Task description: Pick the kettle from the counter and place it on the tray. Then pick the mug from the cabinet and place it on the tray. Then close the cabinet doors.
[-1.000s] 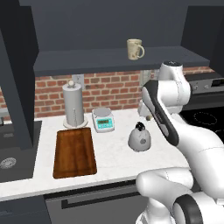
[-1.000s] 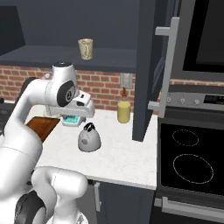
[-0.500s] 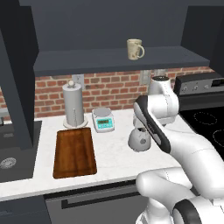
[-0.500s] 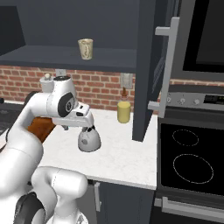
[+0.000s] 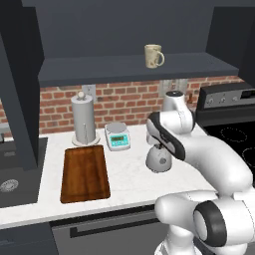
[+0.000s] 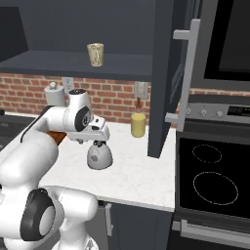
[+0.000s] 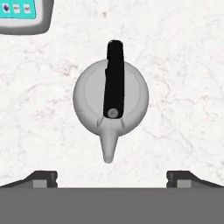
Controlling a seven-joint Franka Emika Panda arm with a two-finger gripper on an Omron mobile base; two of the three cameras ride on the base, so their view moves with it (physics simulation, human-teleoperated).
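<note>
The small grey kettle (image 5: 158, 160) (image 6: 99, 157) stands upright on the white counter (image 5: 129, 174), right of the brown tray (image 5: 84, 173). From above, the kettle (image 7: 110, 99) shows its black handle and its spout pointing toward the fingertips. My gripper (image 7: 112, 178) (image 6: 99, 142) hangs open just above the kettle, both fingertips (image 7: 43, 177) spread wide and touching nothing. The cream mug (image 5: 153, 55) (image 6: 95, 53) sits on the shelf of the open cabinet (image 5: 134, 69). The tray is bare.
A white-and-teal scale (image 5: 117, 137) (image 7: 24, 15) and a tall paper-towel cylinder (image 5: 83, 119) stand behind the tray. A yellow bottle (image 6: 138, 125) sits by the open cabinet door (image 6: 163, 78). A stove (image 6: 212, 176) lies right, another open door (image 5: 17, 99) left.
The arm has swung forward and down, bringing the hand from beside the kettle to right over it. The jaws stayed open. The kettle, the mug and the tray have not moved.
</note>
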